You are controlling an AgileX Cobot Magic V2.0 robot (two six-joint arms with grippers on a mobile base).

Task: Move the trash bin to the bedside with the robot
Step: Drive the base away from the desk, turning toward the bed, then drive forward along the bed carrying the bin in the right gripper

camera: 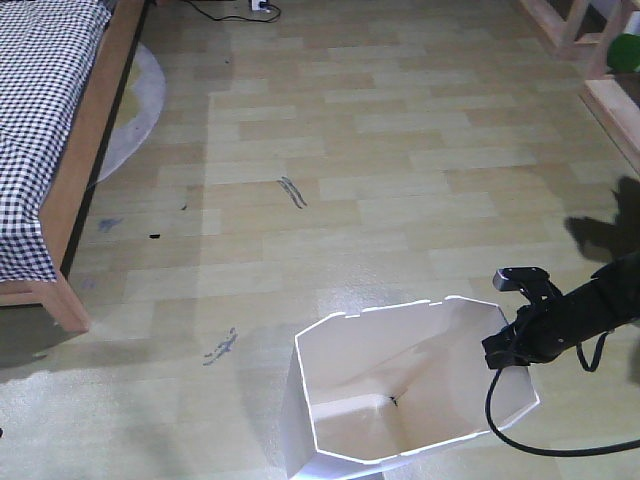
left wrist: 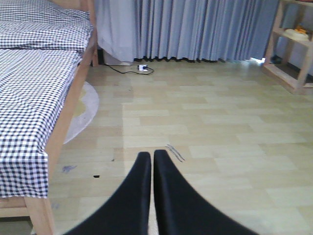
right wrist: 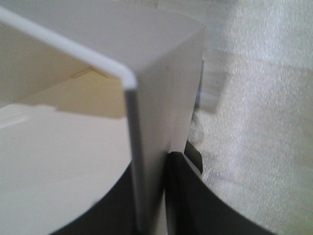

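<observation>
Left gripper: the jaws are together with nothing between them. Its wrist view looks along the floor toward the curtains, so this arm takes no part in the carry.

Far left: the bed, with black-and-white checkered bedding on a wooden frame. The bedside is the long wooden side rail facing the open floor. A round pale rug lies partly under that rail.

Centre: bare wood-pattern floor with a few dark scuff marks. No obstacle lies between the bed and the bin.

Lower centre-right: the trash bin is upright, lidless and empty inside. It is well apart from the bedside, with open floor between the two.

Right: the right gripper is at the bin's right rim. The right wrist view shows the jaws clamped on the bin wall, one jaw inside and one outside. A black cable loops below the arm, outside the bin.

Status, as a judgement: the grasp is complete. The transfer to the left, toward the bedside, is largely outstanding, as are set-down and release.
</observation>
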